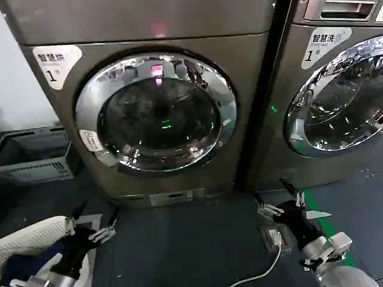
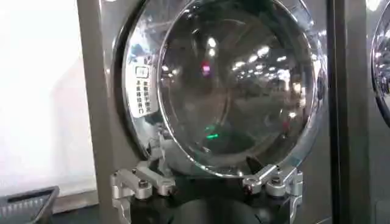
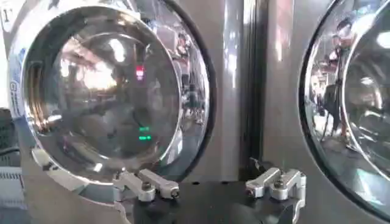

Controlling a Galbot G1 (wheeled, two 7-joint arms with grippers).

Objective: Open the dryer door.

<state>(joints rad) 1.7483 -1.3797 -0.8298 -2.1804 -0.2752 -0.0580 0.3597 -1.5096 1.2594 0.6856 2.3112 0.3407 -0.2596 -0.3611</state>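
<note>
The dryer door [image 1: 157,112] stands shut in the middle of the machine straight ahead of me, a round glass porthole ringed in chrome [image 1: 90,89]. I judge it rigid and fairly heavy on its hinge, with a latch that will resist before it lets go; the polished ring looks slick, and the glass [image 2: 234,85] is no place to press. Where the pull recess sits I can't say for sure. The cutout in the ring near 8 o'clock, beside the small white label [image 1: 91,141], is my best guess, which would put the hinge toward 3 o'clock (worth checking before I commit).

My left tool [image 1: 91,225] hangs low at about 7 o'clock from the door, well clear of it, fingers spread and pointed up at the machine. My right tool [image 1: 280,199] sits low at roughly 4 o'clock, in front of the seam between the two machines [image 1: 258,119], also spread and pinching nothing. Both arms are drawn back near the floor [image 1: 191,245]; neither touches the door.
</note>
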